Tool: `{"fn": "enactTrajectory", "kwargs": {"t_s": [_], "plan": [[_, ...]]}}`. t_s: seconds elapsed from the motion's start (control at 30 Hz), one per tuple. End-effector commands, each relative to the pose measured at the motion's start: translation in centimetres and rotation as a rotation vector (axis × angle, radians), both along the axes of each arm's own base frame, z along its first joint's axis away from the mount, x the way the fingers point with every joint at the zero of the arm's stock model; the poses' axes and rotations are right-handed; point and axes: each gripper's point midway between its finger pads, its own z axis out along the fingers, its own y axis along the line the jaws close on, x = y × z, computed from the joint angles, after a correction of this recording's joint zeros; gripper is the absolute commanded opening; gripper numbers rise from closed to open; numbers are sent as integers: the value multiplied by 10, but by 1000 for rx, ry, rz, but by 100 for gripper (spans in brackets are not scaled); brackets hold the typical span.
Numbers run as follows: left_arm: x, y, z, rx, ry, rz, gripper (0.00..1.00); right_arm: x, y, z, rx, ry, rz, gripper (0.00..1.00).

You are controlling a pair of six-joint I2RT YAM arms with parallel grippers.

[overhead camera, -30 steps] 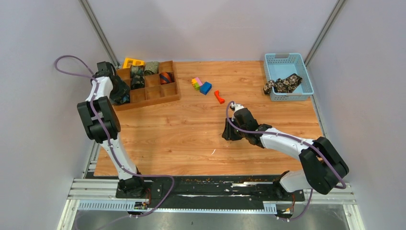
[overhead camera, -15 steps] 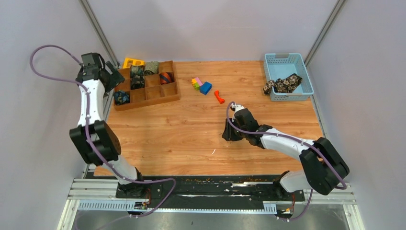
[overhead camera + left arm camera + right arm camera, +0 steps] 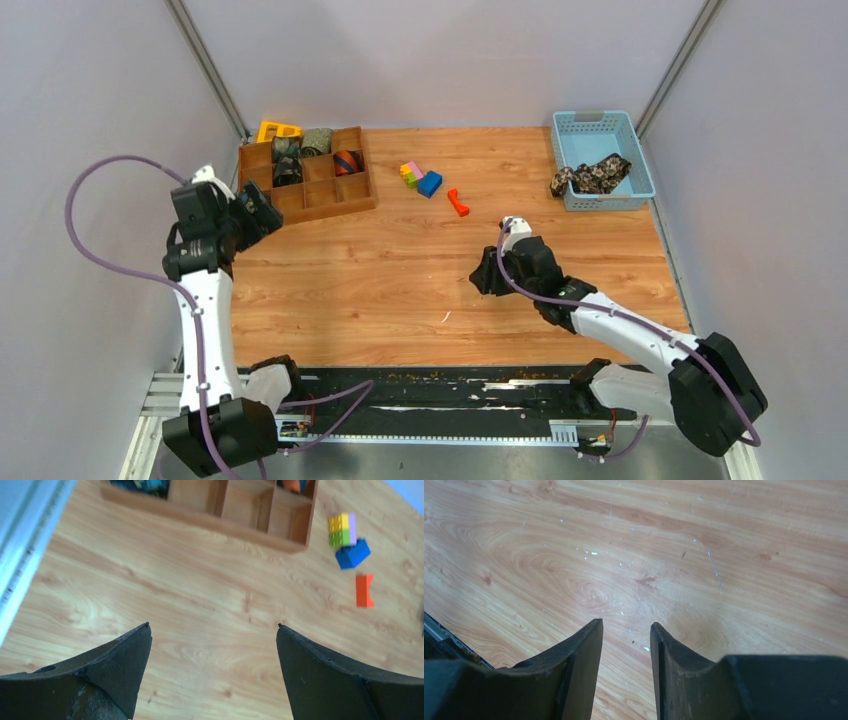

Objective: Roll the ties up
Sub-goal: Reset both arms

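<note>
Ties (image 3: 346, 161) coiled in tray (image 3: 320, 211), wood-grain table (image 3: 380, 280), grey walls (image 3: 450, 60), L tool (image 3: 212, 625) wide, R tool (image 3: 626, 622) narrow

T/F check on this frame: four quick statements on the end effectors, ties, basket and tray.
1. The left end effector is open and empty. True.
2. The basket is empty. False: a floral tie lies in it, partly draped over the near-left rim.
3. The right end effector grips a tie. False: it holds nothing.
4. A striped coil sits in the tray. True.
</note>
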Motion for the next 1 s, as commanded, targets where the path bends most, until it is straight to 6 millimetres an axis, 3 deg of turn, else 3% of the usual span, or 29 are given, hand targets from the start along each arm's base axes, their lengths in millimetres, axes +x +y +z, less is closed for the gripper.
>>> {"fn": "enactTrajectory", "kwargs": {"t_s": [0.0, 0.23, 0.37, 0.53, 0.7, 0.97], "plan": [[-19, -31, -22, -47, -3, -112, 100, 22, 0, 50, 18, -179, -12, 43], [-55, -55, -43, -40, 29, -187, 100, 35, -28, 110, -4, -377, -127, 51], [-65, -64, -47, -22, -14, -208, 100, 40, -40, 133, -5, -494, -169, 57], [-73, -70, -54, 26, -26, -240, 100, 43, -47, 132, -22, -543, -197, 74], [-73, -81, -50, -4, -92, -275, 100, 47, -47, 109, -42, -544, -200, 75], [-75, -94, -57, -13, -57, -344, 100, 46, -48, 109, -38, -545, -205, 76]]}}
